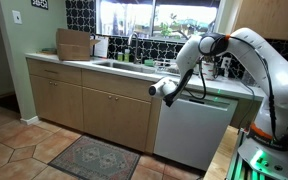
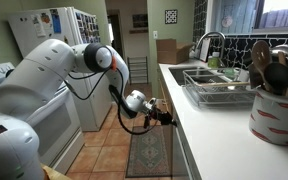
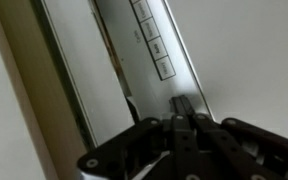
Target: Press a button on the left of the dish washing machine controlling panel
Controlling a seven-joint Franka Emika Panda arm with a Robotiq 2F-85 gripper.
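The dish washing machine stands under the counter's front edge, beside tan cabinets. Its controlling panel runs along the door's top. The hand, pinched fully together and holding nothing, rests its tips against that strip, just past a row of buttons.

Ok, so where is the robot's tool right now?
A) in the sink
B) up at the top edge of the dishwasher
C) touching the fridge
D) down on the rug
B: in an exterior view the tool is at the top edge of the dishwasher, and the wrist view shows its tip right by the panel.
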